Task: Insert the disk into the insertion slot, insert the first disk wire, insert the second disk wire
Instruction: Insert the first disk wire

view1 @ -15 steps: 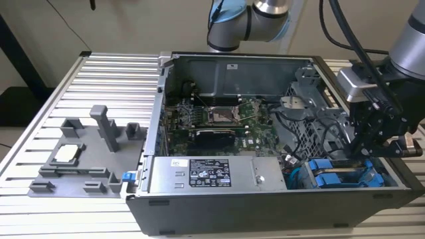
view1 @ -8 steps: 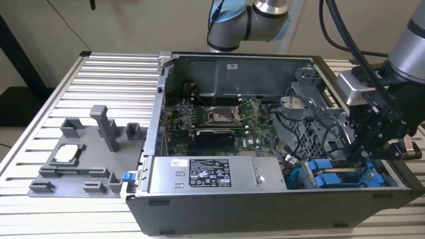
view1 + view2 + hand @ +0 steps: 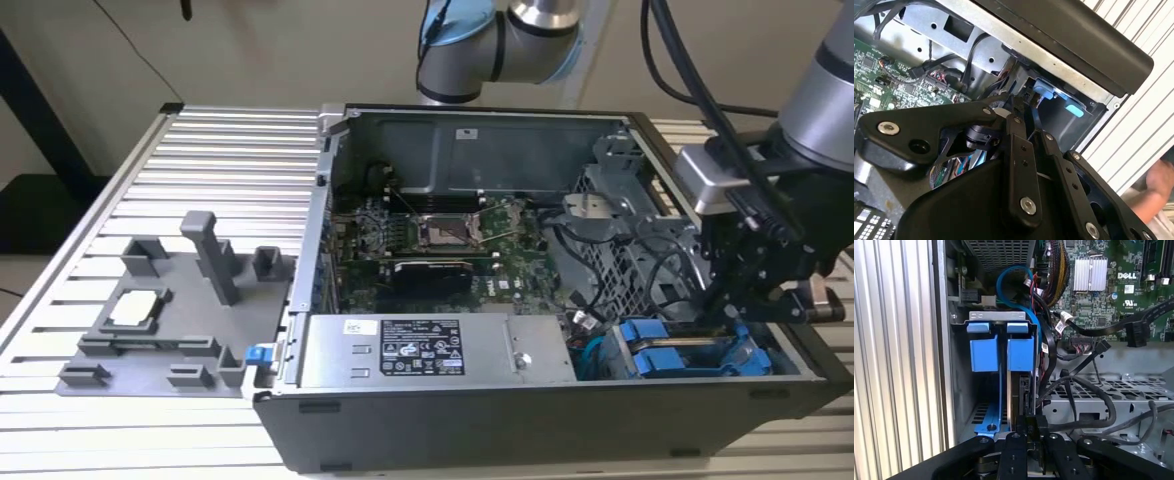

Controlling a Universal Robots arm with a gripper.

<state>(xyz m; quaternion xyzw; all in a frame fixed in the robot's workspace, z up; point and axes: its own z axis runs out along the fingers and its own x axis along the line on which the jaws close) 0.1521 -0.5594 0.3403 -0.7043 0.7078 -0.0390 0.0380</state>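
Observation:
The disk sits upright in the insertion slot of the grey drive cage. Its blue handle is beside a second, empty blue carrier. In the exterior view the blue handles show at the case's near right corner, with my gripper just above them. In the first wrist view my gripper is at the disk's dark rear edge. Its fingers are closed together on a black connector of a disk wire, which loops away over the cage. The second wrist view shows the fingertips pressed close near the blue carrier.
The open computer case lies on a ribbed metal table with the motherboard and the labelled power supply inside. Loose black cables cross beside the cage. A grey fixture tray stands at the exterior view's left. A person's hand is beyond the case.

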